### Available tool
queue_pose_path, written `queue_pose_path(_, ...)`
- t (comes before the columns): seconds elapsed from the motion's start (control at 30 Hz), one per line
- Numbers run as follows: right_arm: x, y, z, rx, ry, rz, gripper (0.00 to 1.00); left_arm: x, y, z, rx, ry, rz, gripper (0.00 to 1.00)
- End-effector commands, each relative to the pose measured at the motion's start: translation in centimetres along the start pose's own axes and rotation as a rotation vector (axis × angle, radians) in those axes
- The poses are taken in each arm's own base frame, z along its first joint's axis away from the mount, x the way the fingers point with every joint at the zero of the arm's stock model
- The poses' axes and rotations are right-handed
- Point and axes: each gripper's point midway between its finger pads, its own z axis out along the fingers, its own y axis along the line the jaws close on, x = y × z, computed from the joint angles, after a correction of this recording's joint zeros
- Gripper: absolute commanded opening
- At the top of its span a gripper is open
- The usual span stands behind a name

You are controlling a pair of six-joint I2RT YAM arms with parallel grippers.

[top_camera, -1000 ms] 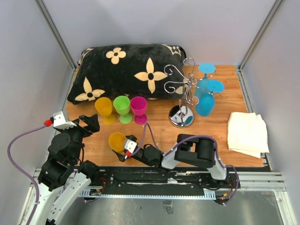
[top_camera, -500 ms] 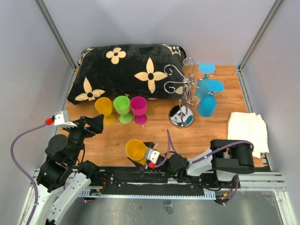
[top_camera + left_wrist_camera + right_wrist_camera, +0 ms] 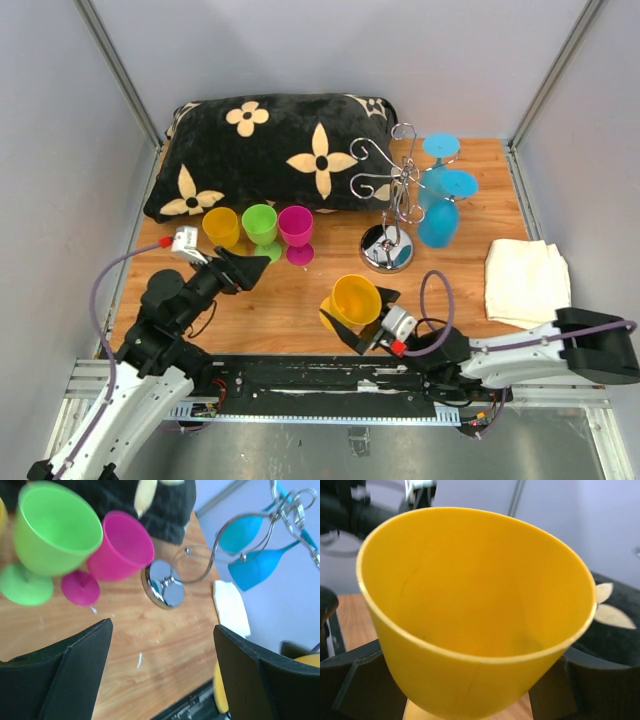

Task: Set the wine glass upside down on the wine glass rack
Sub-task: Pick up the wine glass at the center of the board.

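Pale grey walls [image 3: 300,50] enclose the wooden tabletop [image 3: 290,300] on three sides; aluminium frame posts [image 3: 121,70] stand in the corners.

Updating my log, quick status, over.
Right gripper shut on yellow wine glass, short of rack. Left gripper open, empty. Two blue glasses hang on rack.

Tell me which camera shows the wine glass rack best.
Top external: the whole wine glass rack shows, base to scrolls, blue glasses hanging. Left wrist catches only its base, some scrolls and the blue glasses. Right wrist shows none; the yellow glass fills it.
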Motion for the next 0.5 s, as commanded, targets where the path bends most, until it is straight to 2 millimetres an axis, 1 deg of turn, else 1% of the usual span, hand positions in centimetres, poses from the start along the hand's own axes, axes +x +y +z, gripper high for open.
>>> queue_pose_path(0.0, -2.3, -2.4, -0.9, 0.043, 0.002, -0.079, 0.56, 2.2, -2.8, 1.2, 0.19, 0.068, -0.173, 0.86)
queue_pose_path(0.03, -2.6, -2.6, -1.1, 0.038, 0.005, -0.081, 0.56, 2.4, -3.1, 1.3, 0.208, 0.067, -0.194, 0.86)
queue_pose_path(0.07, -3.0, -3.5, -1.4, 0.072, 0.016, -0.076, 0.56, 2.5, -3.2, 1.5, 0.216, 0.066, -0.208, 0.86)
queue_pose_path(0.13, -3.8, -4.6, -2.0, 0.101, 0.004, -0.079, 0.56, 2.7, -3.7, 2.2, 0.219, 0.058, -0.225, 0.86)
queue_pose_path(0.2, -4.2, -5.5, -2.5, 0.127, -0.007, -0.083, 0.56, 3.3, -4.8, 2.8, 0.234, 0.059, -0.236, 0.86)
queue_pose_path(0.27, -4.5, -6.2, -2.9, 0.152, -0.011, -0.094, 0.56, 4.3, -6.2, 3.3, 0.247, 0.057, -0.26, 0.86)
queue_pose_path(0.37, -4.6, -6.6, -3.0, 0.168, -0.009, -0.106, 0.56, 5.9, -8.7, 3.4, 0.3, 0.064, -0.304, 0.87)
queue_pose_path(0.47, -5.0, -6.5, -3.0, 0.161, -0.023, -0.091, 0.56, 6.9, -9.9, 3.4, 0.341, 0.069, -0.362, 0.87)
